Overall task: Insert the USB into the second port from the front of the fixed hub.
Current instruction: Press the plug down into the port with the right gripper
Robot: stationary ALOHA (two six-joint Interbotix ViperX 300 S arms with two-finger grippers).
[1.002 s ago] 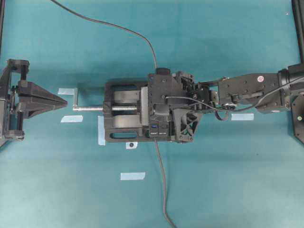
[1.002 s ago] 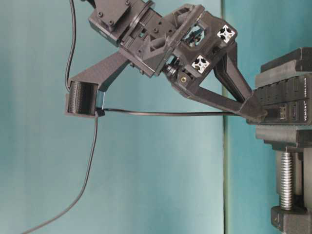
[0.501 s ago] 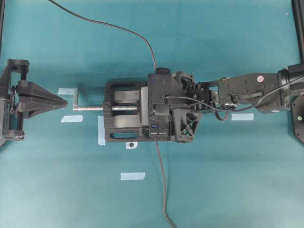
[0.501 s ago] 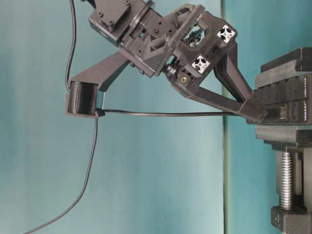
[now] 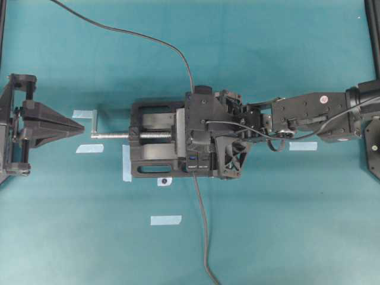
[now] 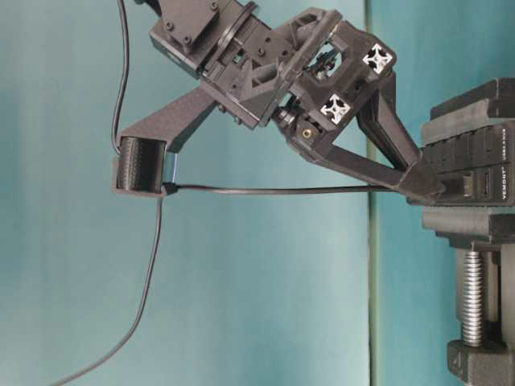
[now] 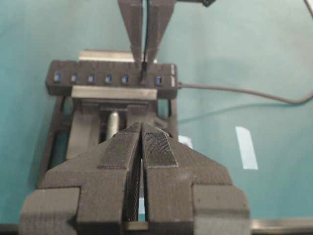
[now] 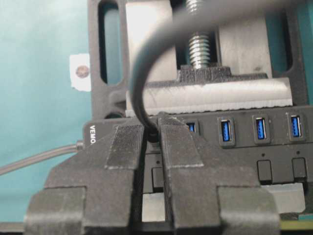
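USB (image 8: 152,131) at hub (image 8: 274,147) edge (right gripper (image 8: 152,139) clamped)

Teal table cover (image 5: 285,225), pale tape strips (image 5: 165,220), even light.

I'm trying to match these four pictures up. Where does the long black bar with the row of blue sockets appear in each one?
Overhead: long black bar-shaped hub, centre, mostly under the right tool.
Table-level: right edge, tool tips against it.
Left wrist: upper middle, lying crosswise.
Right wrist: lower half, behind the tool's fingers.
Shared landmark: the silver vise screw.
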